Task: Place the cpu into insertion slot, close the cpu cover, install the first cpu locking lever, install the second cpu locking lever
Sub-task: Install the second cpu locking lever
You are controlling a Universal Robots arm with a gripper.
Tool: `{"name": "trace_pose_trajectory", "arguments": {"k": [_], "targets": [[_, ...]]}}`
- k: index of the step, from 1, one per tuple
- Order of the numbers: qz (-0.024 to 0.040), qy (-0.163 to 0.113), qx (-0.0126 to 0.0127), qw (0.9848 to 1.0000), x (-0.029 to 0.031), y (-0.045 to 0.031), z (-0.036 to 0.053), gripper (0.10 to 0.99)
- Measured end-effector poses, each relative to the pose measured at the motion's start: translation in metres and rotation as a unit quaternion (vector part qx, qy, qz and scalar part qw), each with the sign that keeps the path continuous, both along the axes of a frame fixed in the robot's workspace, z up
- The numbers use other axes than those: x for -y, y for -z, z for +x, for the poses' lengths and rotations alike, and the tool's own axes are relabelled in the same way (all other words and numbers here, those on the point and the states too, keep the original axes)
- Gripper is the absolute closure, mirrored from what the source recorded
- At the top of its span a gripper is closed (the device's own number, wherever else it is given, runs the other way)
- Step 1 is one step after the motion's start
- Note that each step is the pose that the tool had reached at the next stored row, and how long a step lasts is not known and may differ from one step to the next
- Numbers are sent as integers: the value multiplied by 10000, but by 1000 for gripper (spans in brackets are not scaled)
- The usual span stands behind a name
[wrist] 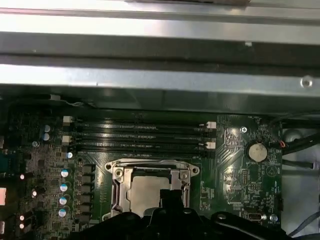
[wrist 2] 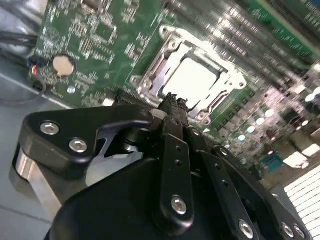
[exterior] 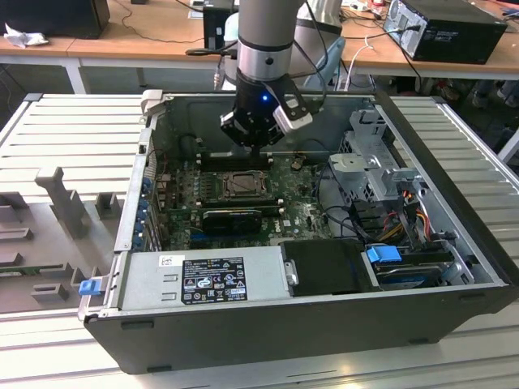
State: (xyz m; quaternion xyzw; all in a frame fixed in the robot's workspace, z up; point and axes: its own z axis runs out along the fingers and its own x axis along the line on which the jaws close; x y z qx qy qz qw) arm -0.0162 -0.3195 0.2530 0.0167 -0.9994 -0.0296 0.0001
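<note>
The chip (wrist 2: 192, 80) is seen lying flat in the socket (wrist: 150, 192) on the green board (wrist 2: 95, 45), its pale silvery face turned upward; being square, it has no evident long axis. Around it, in both wrist views, a metal frame plate (wrist 2: 150, 75) with a large square window is lowered over the socket, its surface shiny and stamped, with small tabs and screws at the corners. The claw (wrist 2: 172, 102) is held just above the near edge of that frame, its black fingers (wrist 2: 175, 145) brought together at the tips with nothing between them. In the exterior view the claw (exterior: 253, 144) is poised over the socket (exterior: 242, 185) inside an open grey metal computer case (exterior: 243, 324). Long narrow black memory slots (wrist: 140, 137) run parallel beside the socket, and a round silver coin battery (wrist: 257, 151) sits on the board. A white label (exterior: 212, 279) is stuck on the power supply; its print cannot be made out.
</note>
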Motion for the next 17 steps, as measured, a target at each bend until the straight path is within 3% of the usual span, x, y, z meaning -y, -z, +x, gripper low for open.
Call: {"name": "trace_pose_trajectory", "arguments": {"k": [1,3,5,8,9,11,13,17], "targets": [[0,-1,0,10000,71,3,-2,980],[0,-4,0,10000,152,10,-8,980],[2,-26,1,10000,286,34,-30,980],[32,-44,1,10000,372,56,-53,980],[127,-47,1,9999,399,60,-63,980],[402,-51,2,9992,439,63,-81,980],[456,-61,0,9989,471,79,-82,980],[459,-253,-27,9986,525,156,-86,980]]}}
